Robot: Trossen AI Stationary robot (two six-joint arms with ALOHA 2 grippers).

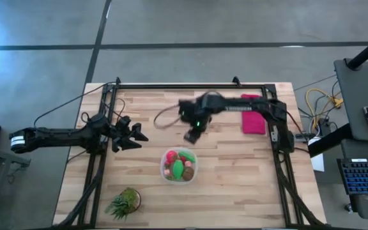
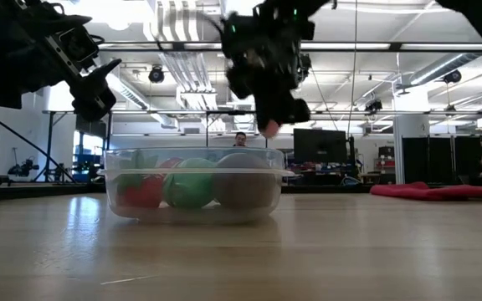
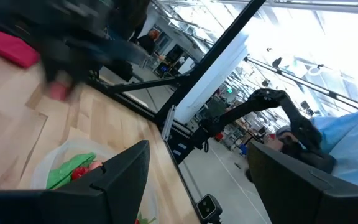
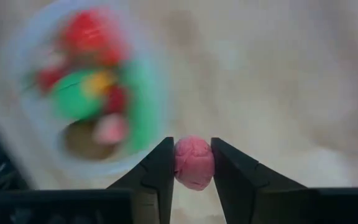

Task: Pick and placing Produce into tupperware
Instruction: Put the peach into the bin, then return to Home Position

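The right pincer (image 4: 192, 163) is clamped on a small, rounded, bumpy pink piece of produce (image 4: 194, 162), held in the air above the pale wooden bench (image 1: 235, 166) just beside the tupperware (image 1: 179, 177). That clear, round-cornered plastic tub holds glossy red, green and brown pieces. The left pincer (image 1: 135, 135) waits nearby, fingers apart.

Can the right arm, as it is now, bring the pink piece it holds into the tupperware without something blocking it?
Probably yes. The right gripper, shut on the pink piece, is above the table just beside the tupperware, whose top is open. The left gripper waits off to the side, apart from it.
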